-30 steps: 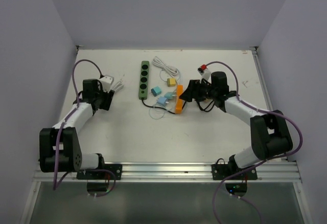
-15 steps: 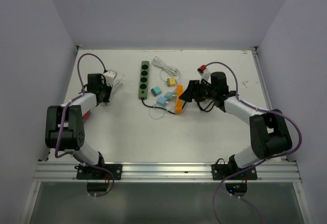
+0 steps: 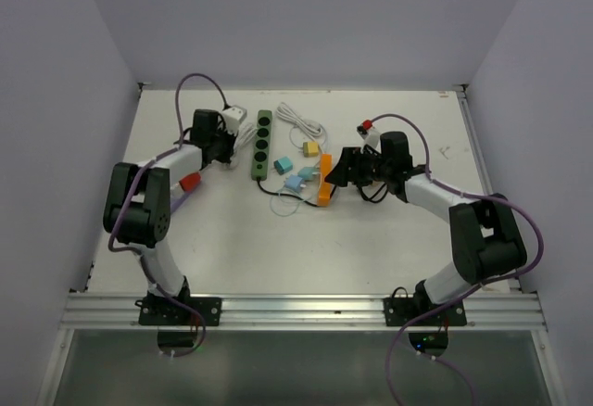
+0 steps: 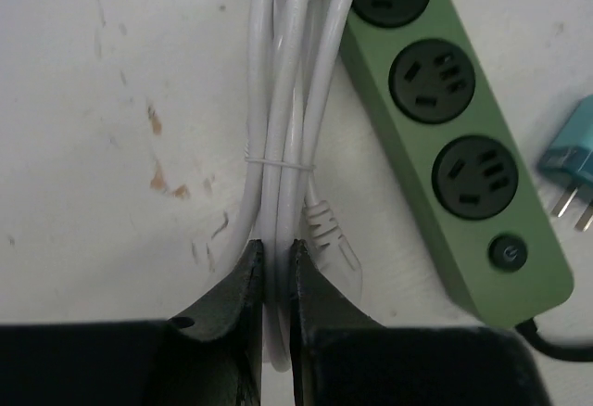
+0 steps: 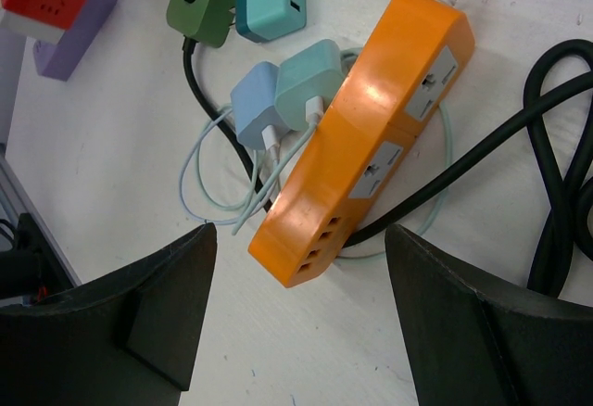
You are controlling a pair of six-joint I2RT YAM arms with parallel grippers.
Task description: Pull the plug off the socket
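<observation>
The white table (image 3: 371, 239) carries the green socket (image 3: 261, 145), an orange strip (image 3: 325, 181), small adapters (image 3: 283, 164) and a white cord (image 3: 302, 120).

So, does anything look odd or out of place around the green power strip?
Yes. The left gripper is shut on a tied white cable bundle lying beside the green power strip, not on a plug; the three sockets in the left wrist view are empty. Small brown stains also mark the table nearby.

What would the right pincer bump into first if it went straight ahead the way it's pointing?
Probably the orange power strip: its near end lies just ahead of the right pincer, between the open fingers, though height is unclear.
</observation>
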